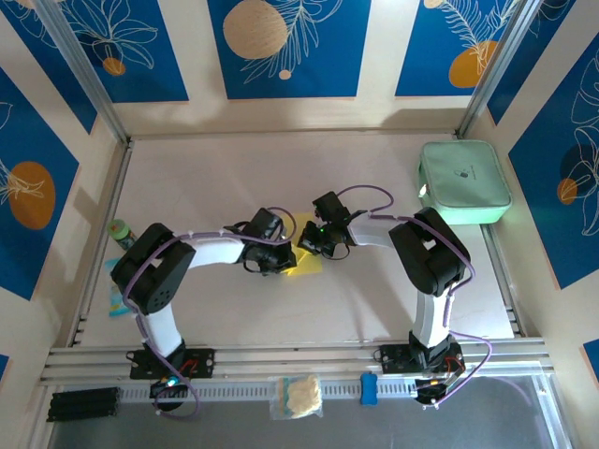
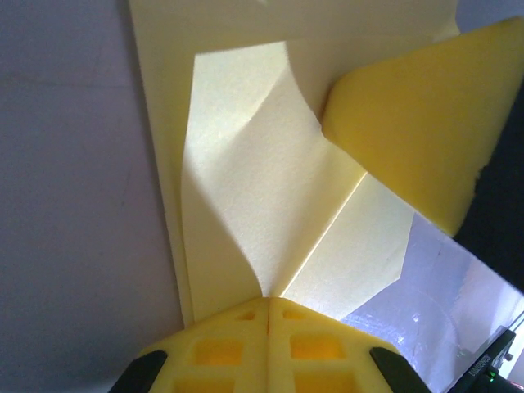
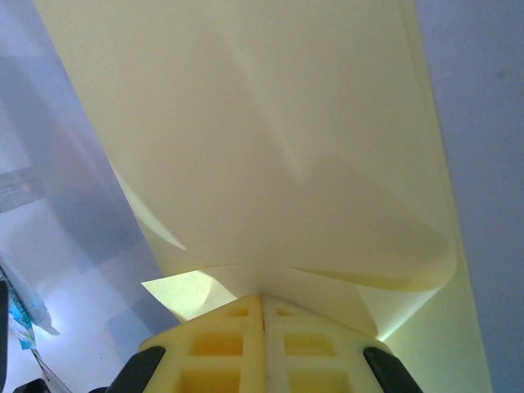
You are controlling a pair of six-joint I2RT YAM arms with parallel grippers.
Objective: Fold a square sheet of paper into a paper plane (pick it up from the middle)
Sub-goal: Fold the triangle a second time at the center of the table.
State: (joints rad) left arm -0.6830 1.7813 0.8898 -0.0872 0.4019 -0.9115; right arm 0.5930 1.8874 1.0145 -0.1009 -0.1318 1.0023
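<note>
The square sheet of paper (image 1: pixel 306 261) lay partly folded at the middle of the counter (image 1: pixel 215 178), directly between the two end effectors. The left end effector (image 2: pixel 268 301) was clenched on it. A crease ran out from between its closed yellow fingertips, and a flap curled up to the right. The right end effector (image 3: pixel 264 296) was clamped on a curled fold of the same sheet, which spread away ahead of it.
</note>
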